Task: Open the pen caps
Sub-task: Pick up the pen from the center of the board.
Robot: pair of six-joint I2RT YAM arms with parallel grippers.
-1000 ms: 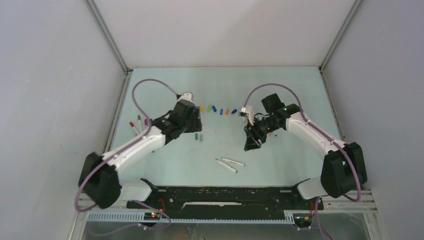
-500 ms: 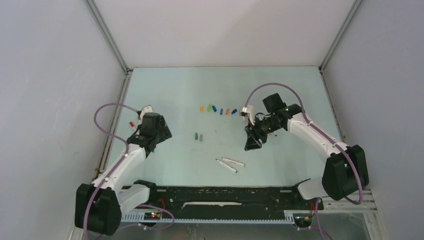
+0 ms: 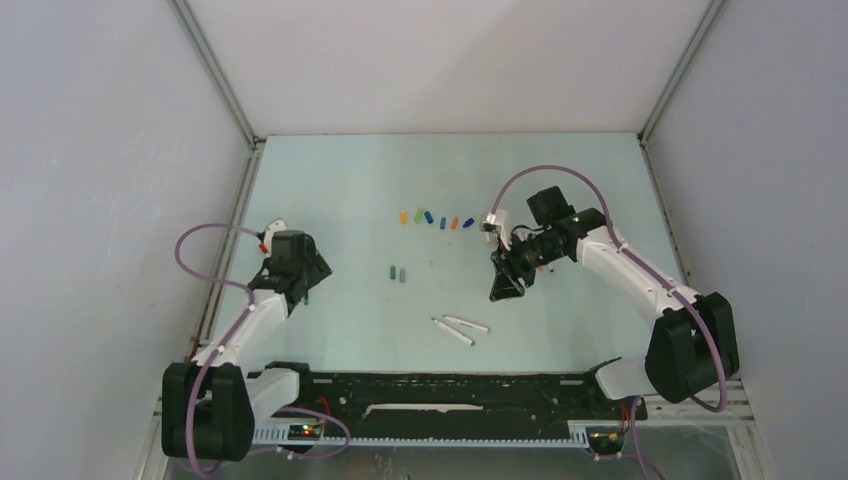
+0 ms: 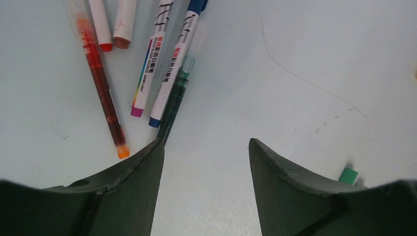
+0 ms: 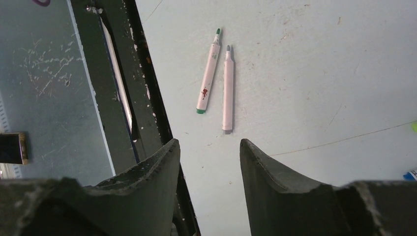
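Note:
A row of loose pen caps [image 3: 435, 218], yellow, green, blue and orange, lies at mid-table, with a green cap [image 3: 390, 271] and a grey one [image 3: 403, 273] nearer. The green cap [image 4: 349, 175] also shows at the right of the left wrist view. My left gripper [image 3: 293, 275] hovers at the table's left over several pens [image 4: 142, 73]. It [image 4: 205, 142] is open with nothing between its fingers. My right gripper [image 3: 505, 285] hangs right of centre. It [image 5: 209, 141] is open and empty above bare table. Two white uncapped pens [image 5: 219, 78] lie ahead of it.
The pens under the left gripper include a red-ink one [image 4: 101, 86], a purple-ended [image 4: 147, 64] and a blue-ended white barrel [image 4: 172, 64], and a dark green one [image 4: 174, 105]. The two white pens [image 3: 458, 328] lie near the black front rail [image 3: 450, 385]. Grey walls enclose the table.
My left arm has swung left from beside the row of caps to above the pens at the table's left, and its jaws stand a little wider. The right arm has not moved.

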